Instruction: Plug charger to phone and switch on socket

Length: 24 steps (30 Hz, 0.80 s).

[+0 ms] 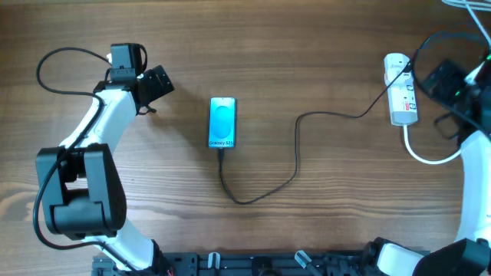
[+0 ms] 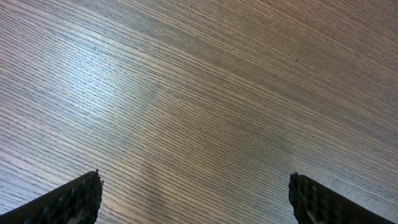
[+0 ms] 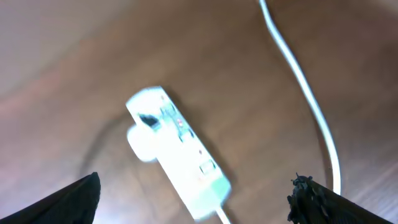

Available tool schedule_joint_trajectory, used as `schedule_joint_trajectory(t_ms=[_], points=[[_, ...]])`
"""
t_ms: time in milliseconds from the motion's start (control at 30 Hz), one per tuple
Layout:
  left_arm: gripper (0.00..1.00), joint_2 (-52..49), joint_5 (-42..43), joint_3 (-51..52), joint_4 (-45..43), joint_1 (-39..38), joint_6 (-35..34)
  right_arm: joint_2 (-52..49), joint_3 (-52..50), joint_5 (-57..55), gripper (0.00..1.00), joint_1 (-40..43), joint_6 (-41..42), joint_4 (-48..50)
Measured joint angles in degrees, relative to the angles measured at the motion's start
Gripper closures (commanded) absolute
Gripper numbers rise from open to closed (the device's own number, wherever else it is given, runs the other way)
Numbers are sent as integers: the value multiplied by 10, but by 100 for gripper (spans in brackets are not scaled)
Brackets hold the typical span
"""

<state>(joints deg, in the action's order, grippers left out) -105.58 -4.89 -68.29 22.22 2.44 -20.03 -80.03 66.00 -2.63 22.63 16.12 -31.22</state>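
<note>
Hovering over the socket (image 3: 180,163) at far right, the right end effector (image 3: 196,190) gapes wide. Left end effector (image 2: 194,190) also wide, over bench (image 1: 322,46). Phone (image 1: 222,122) lies centre, charger (image 1: 297,146) reaching its lower edge. Socket probably light and slides easily: press the switch straight down.

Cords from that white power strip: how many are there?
2. A thin black cable runs left to the phone; a thick white cord curves toward the right arm. The arm may hide more.

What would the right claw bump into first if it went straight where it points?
The right claw would probably meet the white socket first; it lies straight ahead, though blur hides how far.
</note>
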Motion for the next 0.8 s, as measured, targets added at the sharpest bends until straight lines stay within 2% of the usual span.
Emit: schedule_joint_trajectory(t_ms=[200,367,667,800], points=[[0,0,0,0,0,0,0,3,-27,0,0,0,0,0],[0,0,0,0,0,0,0,49,-27,-1,0,-9,0,0],[0,0,0,0,0,0,0,141,-27,-5,1,-126,-2,0],[0,0,0,0,0,0,0,155,-39,-15,0,-139,-22,3]])
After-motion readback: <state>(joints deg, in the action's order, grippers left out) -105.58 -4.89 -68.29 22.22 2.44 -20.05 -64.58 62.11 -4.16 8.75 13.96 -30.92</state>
